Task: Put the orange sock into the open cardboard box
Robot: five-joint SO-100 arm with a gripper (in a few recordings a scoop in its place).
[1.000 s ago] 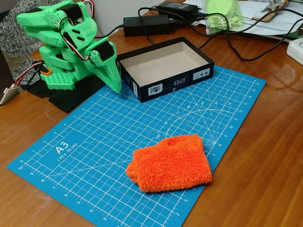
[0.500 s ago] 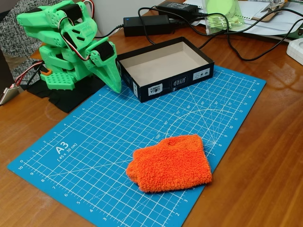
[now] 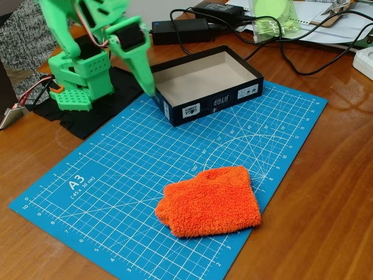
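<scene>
Overhead, green gripper (image 3: 148,87) points down beside box (image 3: 204,87).

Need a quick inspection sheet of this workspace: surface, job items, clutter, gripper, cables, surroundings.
Surface: blue cutting mat on a wooden table.
Job's things: orange sock folded on the mat's near part; open cardboard box at the far edge, empty.
Clutter: power adapter, papers behind the box.
Grippers: green gripper raised beside the box's left end, holding nothing; jaws' state unclear.
Cables: black cables looping behind the box.
Surroundings: grey fabric at the far left, white device at the right edge.
</scene>
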